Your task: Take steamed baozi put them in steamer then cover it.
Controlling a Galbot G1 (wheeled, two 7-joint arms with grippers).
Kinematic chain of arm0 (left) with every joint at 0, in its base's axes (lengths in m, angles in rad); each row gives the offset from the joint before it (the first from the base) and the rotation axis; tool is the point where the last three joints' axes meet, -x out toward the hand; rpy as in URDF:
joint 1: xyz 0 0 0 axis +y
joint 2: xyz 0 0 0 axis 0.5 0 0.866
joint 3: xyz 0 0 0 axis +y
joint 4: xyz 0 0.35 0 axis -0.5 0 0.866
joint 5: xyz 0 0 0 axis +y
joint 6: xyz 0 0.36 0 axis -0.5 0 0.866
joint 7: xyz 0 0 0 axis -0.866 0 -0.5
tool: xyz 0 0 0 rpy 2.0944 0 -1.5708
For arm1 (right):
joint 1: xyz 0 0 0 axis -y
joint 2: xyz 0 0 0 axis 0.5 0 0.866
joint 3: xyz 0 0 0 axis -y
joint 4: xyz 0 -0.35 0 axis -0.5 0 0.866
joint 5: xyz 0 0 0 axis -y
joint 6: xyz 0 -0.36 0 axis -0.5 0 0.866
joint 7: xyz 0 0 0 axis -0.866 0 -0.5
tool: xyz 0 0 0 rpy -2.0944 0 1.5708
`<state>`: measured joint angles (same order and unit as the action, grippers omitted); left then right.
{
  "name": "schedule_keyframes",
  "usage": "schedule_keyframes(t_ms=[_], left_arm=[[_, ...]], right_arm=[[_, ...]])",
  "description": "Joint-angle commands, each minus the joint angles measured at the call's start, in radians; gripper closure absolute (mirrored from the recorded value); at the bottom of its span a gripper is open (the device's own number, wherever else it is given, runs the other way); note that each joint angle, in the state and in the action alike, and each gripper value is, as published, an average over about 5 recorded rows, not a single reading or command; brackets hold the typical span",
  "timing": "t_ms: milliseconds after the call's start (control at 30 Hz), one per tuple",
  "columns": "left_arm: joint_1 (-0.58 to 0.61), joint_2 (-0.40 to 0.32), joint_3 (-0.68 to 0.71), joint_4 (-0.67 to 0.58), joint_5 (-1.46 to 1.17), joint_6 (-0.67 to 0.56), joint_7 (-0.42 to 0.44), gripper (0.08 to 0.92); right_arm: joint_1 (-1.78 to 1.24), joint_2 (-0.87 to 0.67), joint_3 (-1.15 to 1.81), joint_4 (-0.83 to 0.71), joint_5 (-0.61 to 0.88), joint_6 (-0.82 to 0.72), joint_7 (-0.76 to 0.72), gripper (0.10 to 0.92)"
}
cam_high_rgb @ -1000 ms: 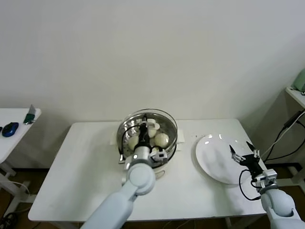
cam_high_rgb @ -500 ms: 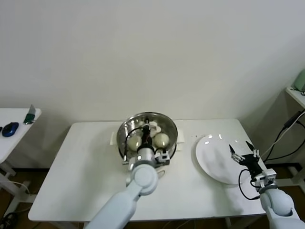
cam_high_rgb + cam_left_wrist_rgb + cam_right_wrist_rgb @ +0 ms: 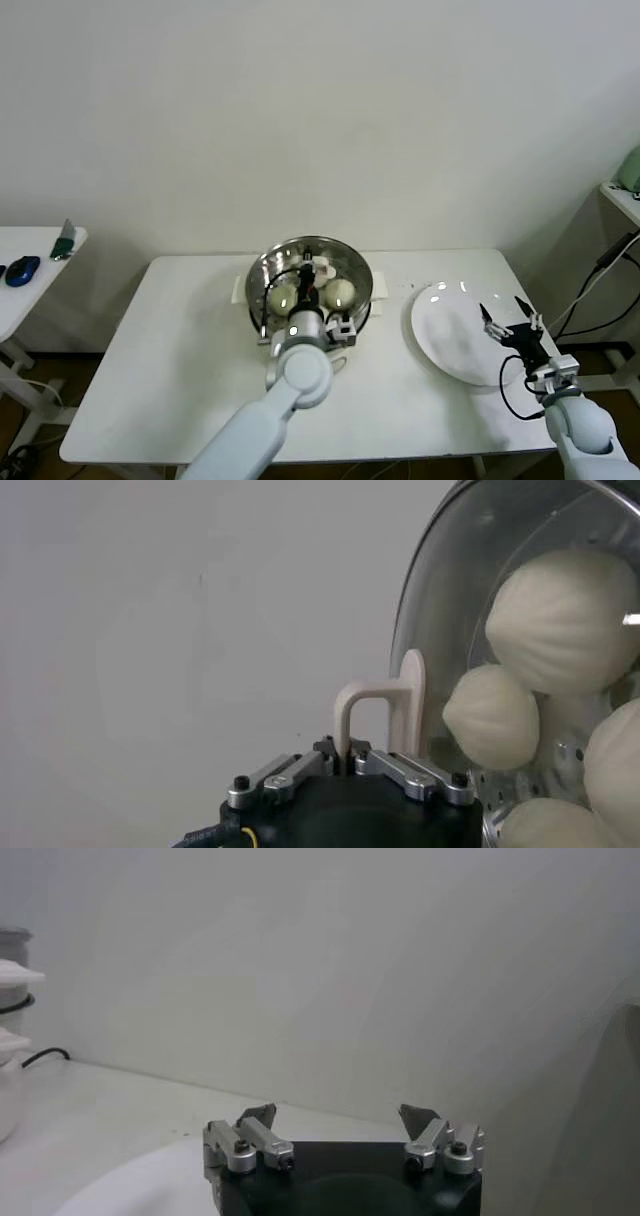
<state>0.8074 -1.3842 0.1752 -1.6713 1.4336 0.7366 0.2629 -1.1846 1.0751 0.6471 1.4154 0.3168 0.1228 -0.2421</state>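
Note:
The steel steamer (image 3: pixel 262 278) stands at the back middle of the white table, with cream baozi (image 3: pixel 340 292) inside it. The clear glass cover (image 3: pixel 345 262) lies over the steamer. My left gripper (image 3: pixel 306 283) is shut on the cover's white bar handle. In the left wrist view the jaws (image 3: pixel 342 752) pinch the handle (image 3: pixel 375 705), and several baozi (image 3: pixel 565 605) show through the glass (image 3: pixel 450 580). My right gripper (image 3: pixel 505 318) hangs open and empty over the white plate (image 3: pixel 450 345); it also shows in the right wrist view (image 3: pixel 338 1116).
The flat white plate (image 3: pixel 130 1183) lies at the table's right, with nothing on it. A side table at the far left holds a blue mouse (image 3: pixel 20 270). A shelf and black cables (image 3: pixel 600 290) stand at the far right.
The cover has come down from a raised, tilted position to lie flat on the steamer, with my left gripper still on its handle. The right arm has not moved.

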Motion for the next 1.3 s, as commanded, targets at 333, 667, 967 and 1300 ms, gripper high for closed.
schedule_keyframes(t_ms=[333,667,967,1300], left_arm=[[0.008,0.003,0.0,0.003,-0.001,0.028,-0.004,0.85],[0.013,0.05,0.006,-0.098,-0.028,0.034,0.029,0.749],[0.047,0.134,0.01,-0.244,-0.115,0.049,0.029,0.489],[0.102,0.18,0.038,-0.313,-0.154,0.049,0.02,0.211]], right_arm=[[0.0,0.007,0.004,0.002,-0.001,0.002,-0.007,0.203],[0.006,0.007,0.003,0.002,0.0,-0.004,-0.007,0.203],[0.013,0.005,0.001,0.018,0.005,-0.059,0.003,0.203],[0.02,0.002,0.006,0.026,-0.029,-0.134,0.031,0.203]])
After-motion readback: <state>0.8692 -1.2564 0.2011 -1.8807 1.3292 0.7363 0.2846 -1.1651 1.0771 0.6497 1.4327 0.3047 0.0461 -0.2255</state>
